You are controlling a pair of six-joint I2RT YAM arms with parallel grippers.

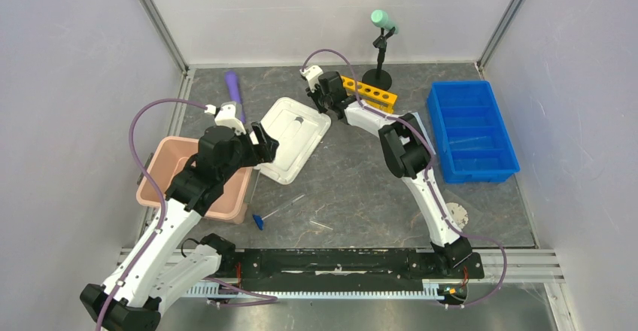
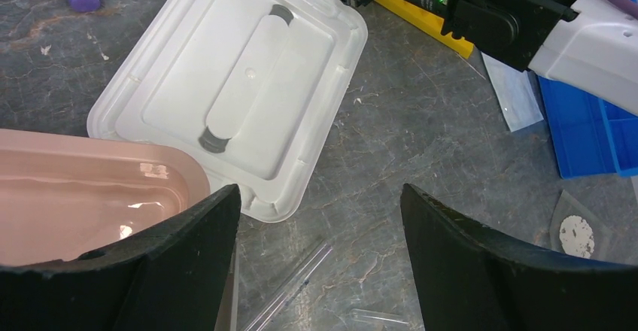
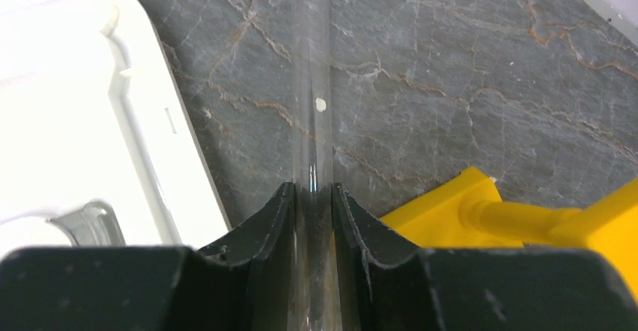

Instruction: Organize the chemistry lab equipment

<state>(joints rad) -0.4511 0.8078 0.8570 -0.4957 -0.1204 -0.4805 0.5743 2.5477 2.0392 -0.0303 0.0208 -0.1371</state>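
My right gripper (image 3: 311,192) is shut on a thin clear tube (image 3: 311,83) that lies between its fingers, just left of the yellow tube rack (image 3: 527,218). In the top view this gripper (image 1: 322,98) is at the rack's left end (image 1: 369,94). My left gripper (image 2: 320,195) is open and empty, high over the left side of the white lid. A long blue-capped tube (image 2: 297,286) and a short clear tube (image 2: 380,317) lie on the table. A pale blue face mask (image 2: 511,94) lies partly under the right arm. A round clear dish (image 1: 456,216) sits near the right base.
A white lid (image 1: 292,137) lies at centre left, a pink bin (image 1: 192,180) beside it under my left arm. A blue divided bin (image 1: 472,130) stands at the right. A purple cylinder (image 1: 234,90) and a black stand with mint-green top (image 1: 378,60) are at the back.
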